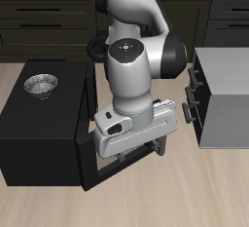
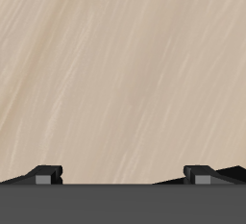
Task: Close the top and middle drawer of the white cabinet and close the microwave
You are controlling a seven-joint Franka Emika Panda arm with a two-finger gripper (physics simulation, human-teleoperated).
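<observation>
The microwave [image 1: 39, 133] is a black box at the table's left, and its door [image 1: 122, 168] looks swung open under my hand. The white cabinet [image 1: 226, 99] stands beside the arm, its front facing the arm. Three dark bar handles [image 1: 196, 79] [image 1: 187, 109] show on that front, and the drawers seem to stick out a little. My gripper [image 1: 132, 155] points down, just above the door's edge and apart from the cabinet. In the wrist view the gripper [image 2: 123, 174] is open and empty, both fingertips [image 2: 46, 175] wide apart over the wooden table [image 2: 123, 64]. A dark band [image 2: 123, 207] lies along them.
A small metal bowl [image 1: 41, 83] sits on top of the microwave. Dark background cabinets [image 1: 44, 21] run along the back. The arm's body [image 1: 136, 60] hides the space between microwave and cabinet.
</observation>
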